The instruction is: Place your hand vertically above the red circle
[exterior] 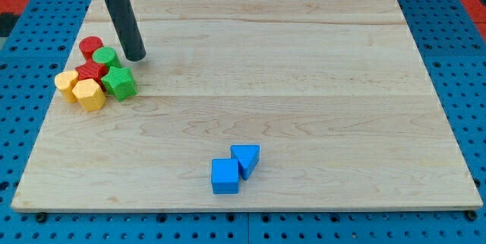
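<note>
The arm carries no pincer, so there is nothing released, clenched or grasping to report; it ends in a straight dark rod that comes down from the view's top left. The rod's tip point(135, 58) rests on the wooden tabletop point(304, 84), just to the view's right of a cluster of blocks near the tabletop's left edge.

The red circle point(91, 46), a short red cylinder, sits at the top left of that cluster. It lies to the view's left of the tip and slightly higher in the view, close by but not touching it. Between the two, just below and to the right of the red circle, stands a green cylinder point(106, 57), which is the block nearest the tip. Whether the tip touches this green cylinder cannot be told.

Below these lies a red star-shaped block point(90, 71), pressed in among the others. To its lower right is a green star-shaped block point(119, 83). At the cluster's left sits a yellow block point(67, 85) of rounded shape, and just beside it, lower and to the right, a yellow hexagonal block point(90, 94).

Well apart, near the bottom middle of the tabletop, a blue cube point(225, 176) and a blue triangular block point(246, 159) lie touching each other, the triangular one at the cube's upper right.
</note>
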Action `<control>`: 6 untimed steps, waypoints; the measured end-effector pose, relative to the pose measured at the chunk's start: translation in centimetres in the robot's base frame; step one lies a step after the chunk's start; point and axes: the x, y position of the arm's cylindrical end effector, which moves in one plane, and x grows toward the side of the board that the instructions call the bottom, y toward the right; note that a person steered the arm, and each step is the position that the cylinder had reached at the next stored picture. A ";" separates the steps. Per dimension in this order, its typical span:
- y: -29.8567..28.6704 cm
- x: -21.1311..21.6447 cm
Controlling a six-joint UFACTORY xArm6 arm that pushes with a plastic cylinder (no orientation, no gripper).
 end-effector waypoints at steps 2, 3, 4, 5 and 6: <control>2.1 -3.2; 1.8 -7.1; -6.2 -9.9; -10.5 -9.8; -12.1 -9.9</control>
